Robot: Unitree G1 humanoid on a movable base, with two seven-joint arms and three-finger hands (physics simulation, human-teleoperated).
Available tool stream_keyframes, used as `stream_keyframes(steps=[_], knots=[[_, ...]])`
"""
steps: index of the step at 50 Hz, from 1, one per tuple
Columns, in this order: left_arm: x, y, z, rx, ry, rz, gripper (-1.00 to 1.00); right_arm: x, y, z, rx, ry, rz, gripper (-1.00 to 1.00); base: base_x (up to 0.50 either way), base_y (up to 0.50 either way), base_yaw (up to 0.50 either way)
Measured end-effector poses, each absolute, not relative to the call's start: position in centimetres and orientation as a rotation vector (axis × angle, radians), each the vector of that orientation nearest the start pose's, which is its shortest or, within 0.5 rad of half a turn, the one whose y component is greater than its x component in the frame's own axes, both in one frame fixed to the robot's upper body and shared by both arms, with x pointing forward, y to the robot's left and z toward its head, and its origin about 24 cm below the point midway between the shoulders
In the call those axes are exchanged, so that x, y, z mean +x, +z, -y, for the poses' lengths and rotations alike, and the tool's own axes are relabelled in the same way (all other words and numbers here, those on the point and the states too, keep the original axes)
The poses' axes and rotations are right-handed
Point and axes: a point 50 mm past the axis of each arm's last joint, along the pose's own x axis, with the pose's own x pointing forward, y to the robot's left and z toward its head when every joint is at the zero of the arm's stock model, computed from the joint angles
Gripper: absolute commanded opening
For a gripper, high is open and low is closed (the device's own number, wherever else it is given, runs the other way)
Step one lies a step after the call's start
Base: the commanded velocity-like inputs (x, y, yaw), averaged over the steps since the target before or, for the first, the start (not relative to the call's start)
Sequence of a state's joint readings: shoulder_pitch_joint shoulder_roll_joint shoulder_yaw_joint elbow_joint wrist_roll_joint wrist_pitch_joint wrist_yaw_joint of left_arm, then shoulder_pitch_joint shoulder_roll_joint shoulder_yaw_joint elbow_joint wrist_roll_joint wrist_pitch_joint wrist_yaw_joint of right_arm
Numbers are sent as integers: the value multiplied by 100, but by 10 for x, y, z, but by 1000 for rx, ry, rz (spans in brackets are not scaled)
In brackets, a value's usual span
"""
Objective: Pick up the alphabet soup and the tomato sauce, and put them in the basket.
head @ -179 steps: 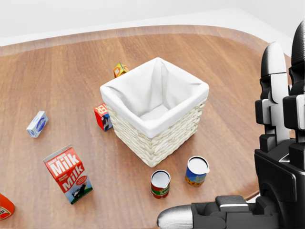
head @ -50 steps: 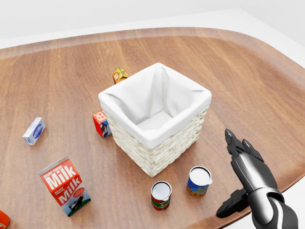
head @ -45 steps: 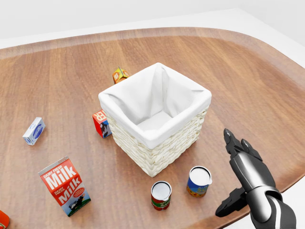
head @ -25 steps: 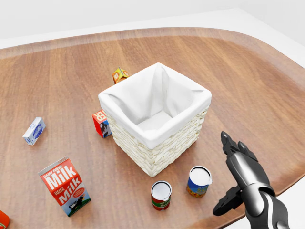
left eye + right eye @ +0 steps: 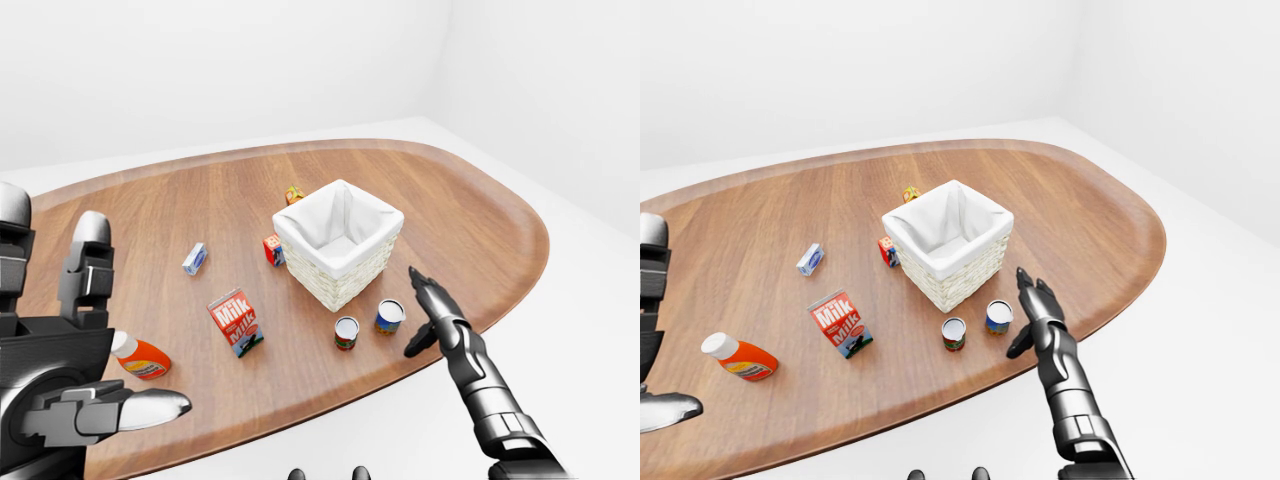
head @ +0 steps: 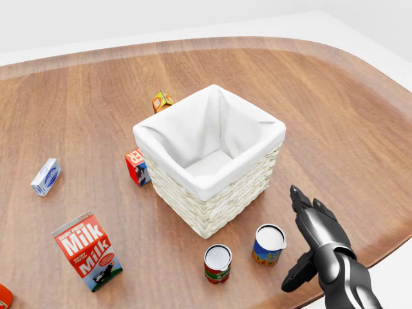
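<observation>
The white-lined wicker basket (image 6: 222, 203) stands mid-table in the head view. Below it stand two upright cans: the blue-and-yellow alphabet soup (image 6: 268, 244) and, to its left, the red tomato sauce (image 6: 217, 264). My right hand (image 6: 293, 239) is open just right of the alphabet soup, with its fingers (image 6: 308, 209) stretched upward and the thumb low, apart from the can. In the left-eye view my left hand (image 5: 125, 325) is raised close to the camera at the bottom left, open and empty.
A milk carton (image 6: 87, 251) stands at lower left, with a small blue-white box (image 6: 46, 176) above it. A red box (image 6: 137, 166) touches the basket's left side and an orange box (image 6: 161, 101) lies beyond it. An orange bottle (image 5: 140, 357) lies near the table edge (image 6: 380, 248).
My right hand has dropped from close to the camera and slid left and slightly down toward the alphabet soup. The cans and basket have not moved.
</observation>
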State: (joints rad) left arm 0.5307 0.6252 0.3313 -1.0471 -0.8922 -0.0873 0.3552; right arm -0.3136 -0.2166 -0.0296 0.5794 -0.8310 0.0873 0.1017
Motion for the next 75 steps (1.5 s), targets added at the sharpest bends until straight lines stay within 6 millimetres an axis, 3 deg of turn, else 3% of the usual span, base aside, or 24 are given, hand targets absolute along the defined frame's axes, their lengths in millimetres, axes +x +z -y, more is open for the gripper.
stream_keyframes(steps=[22,75], knots=[[127,215,-214,-225,31,511,100,306,-26,208,-1052,124,-495,100,0,0,0],[126,215,-215,-229,26,510,100,319,-32,189,-1110,186,-539,100,0,0,0]])
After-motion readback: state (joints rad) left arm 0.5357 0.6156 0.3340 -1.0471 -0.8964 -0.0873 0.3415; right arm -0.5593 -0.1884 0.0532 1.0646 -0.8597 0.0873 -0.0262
